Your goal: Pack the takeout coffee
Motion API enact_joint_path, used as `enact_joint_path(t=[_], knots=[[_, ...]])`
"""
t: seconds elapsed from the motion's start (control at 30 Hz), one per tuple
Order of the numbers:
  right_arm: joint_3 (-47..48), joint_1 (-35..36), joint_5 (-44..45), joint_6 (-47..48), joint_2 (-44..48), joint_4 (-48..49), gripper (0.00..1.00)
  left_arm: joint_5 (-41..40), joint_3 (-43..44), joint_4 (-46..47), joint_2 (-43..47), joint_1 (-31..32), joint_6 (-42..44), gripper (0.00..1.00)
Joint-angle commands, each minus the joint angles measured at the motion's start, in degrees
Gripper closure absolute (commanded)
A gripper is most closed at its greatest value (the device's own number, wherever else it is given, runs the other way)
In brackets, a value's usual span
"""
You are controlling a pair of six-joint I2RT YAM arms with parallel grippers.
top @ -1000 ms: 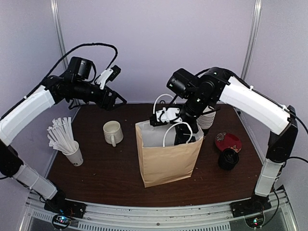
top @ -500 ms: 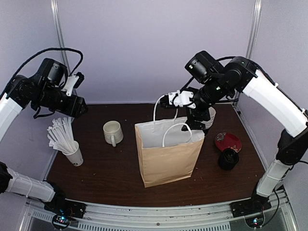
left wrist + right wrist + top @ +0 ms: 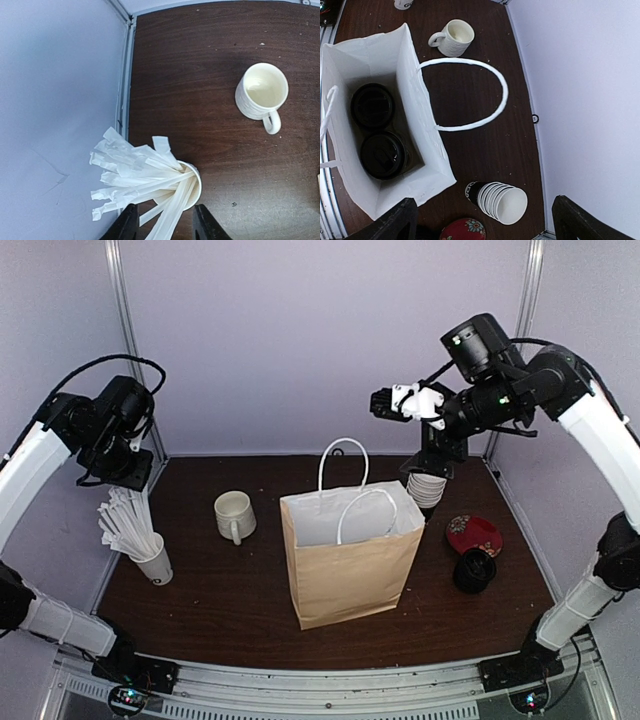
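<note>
Up and out of the bag has come the right arm since a second ago, swinging back toward the right rear corner, while the left arm has pulled away to the left and dropped over the stick cup. Both small black paper cups with black plastic lids (image 3: 372, 106) (image 3: 382, 155) now sit side by side on the floor of the brown paper carrier bag with a white lining and white cord handles (image 3: 350, 570), touching or nearly so.

From the right wrist view I look straight down into the open bag. The right gripper (image 3: 383, 403) hangs high above and behind it, its fingers spread wide with nothing between them. The left gripper (image 3: 164, 227) hovers over the white cup of paper-wrapped sticks (image 3: 192, 185), jaws partly apart and gripping nothing.

Left of the bag stands the white ceramic mug with a handle (image 3: 234, 515). Just behind the bag's right corner is a nested stack of paper cups, black outside and white inside (image 3: 497, 200). Further right lie a red patterned dish (image 3: 473, 535) and a small black round object (image 3: 474, 570), all on the dark wooden table (image 3: 220, 610).
</note>
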State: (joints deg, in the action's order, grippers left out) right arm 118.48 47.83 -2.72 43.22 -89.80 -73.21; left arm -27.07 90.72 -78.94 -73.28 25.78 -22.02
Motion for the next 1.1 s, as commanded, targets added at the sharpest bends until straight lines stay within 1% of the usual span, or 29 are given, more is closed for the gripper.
enact_joint_path(t=[0.0, 0.07, 0.23, 0.37, 0.43, 0.5, 0.77, 0.8, 0.83, 0.9, 0.93, 1.07], knots=[[-0.98, -2.13, 0.63, -1.48, 4.6, 2.98, 0.03, 2.41, -2.83, 3.91, -0.67, -5.77, 1.08, 0.62], [-1.66, -3.35, 0.58, -1.79, 5.44, 3.32, 0.03, 4.01, -4.4, 5.79, -1.13, -7.76, 1.6, 0.62], [-3.5, -5.99, -0.51, -2.65, 6.5, 3.75, 0.03, 5.54, -6.94, 10.32, -2.23, -10.48, 3.4, 0.64], [-4.78, -6.89, -0.7, -3.04, 7.03, 3.86, 0.03, 6.04, -8.04, 12.69, -3.28, -12.61, 4.63, 0.69], [-5.27, -7.28, -0.55, -3.11, 7.38, 3.88, 0.03, 6.01, -8.86, 14.29, -3.55, -13.59, 5.24, 0.74], [-5.58, -7.73, -0.45, -3.13, 7.6, 3.85, 0.03, 6.61, -9.22, 15.39, -4.06, -14.57, 5.85, 0.75], [-7.23, -8.37, -0.57, -3.67, 7.87, 4.09, 0.03, 7.23, -10.03, 18.48, -6.2, -15.91, 7.1, 0.79], [-7.37, -8.37, -0.55, -3.67, 7.81, 4.08, 0.03, 7.19, -10.04, 18.73, -6.32, -15.98, 7.23, 0.78], [-7.46, -8.37, -0.68, -3.67, 7.73, 4.12, 0.03, 7.06, -10.08, 18.9, -6.61, -16.08, 7.37, 0.76], [-7.47, -8.37, -0.81, -3.75, 7.54, 4.08, 0.03, 6.55, -9.89, 18.99, -7.22, -16.28, 7.57, 0.67], [-7.47, -8.37, -0.92, -3.8, 7.47, 4.12, 0.03, 6.39, -9.78, 18.98, -7.37, -16.29, 7.57, 0.65], [-7.64, -8.37, -1.46, -3.96, 7.36, 4.12, 0.03, 6.58, -9.54, 18.99, -6.87, -16.29, 7.51, 0.65]])
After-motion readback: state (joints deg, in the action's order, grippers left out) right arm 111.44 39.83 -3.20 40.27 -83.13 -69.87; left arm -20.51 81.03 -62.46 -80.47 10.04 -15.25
